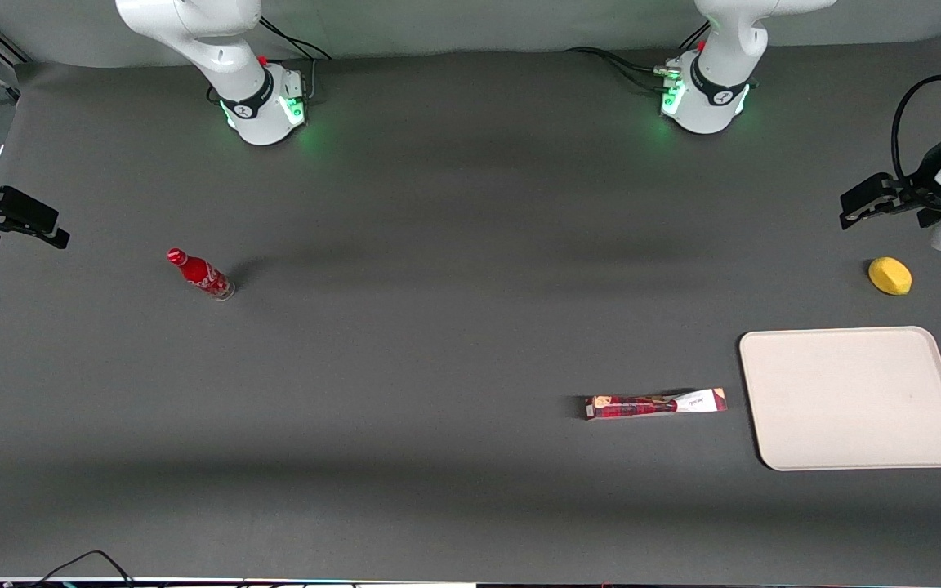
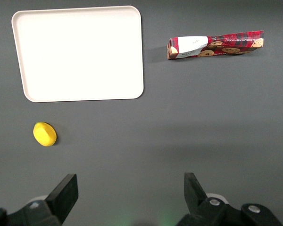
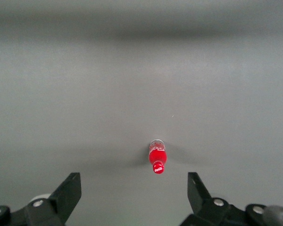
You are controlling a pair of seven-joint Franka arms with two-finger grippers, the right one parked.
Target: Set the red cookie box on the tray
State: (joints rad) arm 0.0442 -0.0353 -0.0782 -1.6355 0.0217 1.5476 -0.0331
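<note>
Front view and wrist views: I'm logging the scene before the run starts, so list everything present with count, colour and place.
red cookie box: one, dark red tartan with a white end, flat on the table beside the tray, apart from it.
tray: one, cream-white, nothing on it, toward the working arm's end.
lemon: one, yellow, farther from the front camera than the tray.
red bottle: one, red, toward the parked arm's end.
table: one, dark grey.
gripper: one, black, raised above the table near the lemon, fingers open, holding nothing.
</note>
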